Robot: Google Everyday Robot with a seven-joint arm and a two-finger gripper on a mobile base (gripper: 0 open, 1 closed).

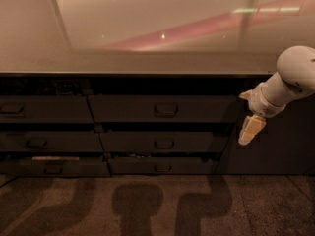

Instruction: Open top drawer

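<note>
Wide dark grey top drawer (pixel 128 109), recessed centre handle (pixel 166 109).
My cream gripper (pixel 249 122) at three o'clock, state unclear; glossy countertop (pixel 147 63) at twelve.

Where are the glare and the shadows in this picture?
Camera view: the glossy beige countertop reflects a pink streak and light spots; dark shadows lie on the brown floor; the dark grey top drawer is dim; the pale gripper hangs at right.

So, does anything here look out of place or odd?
A pale strip shows above the bottom-left drawer, as if it is slightly ajar. The claw hangs right of the top drawer, not touching it.
</note>
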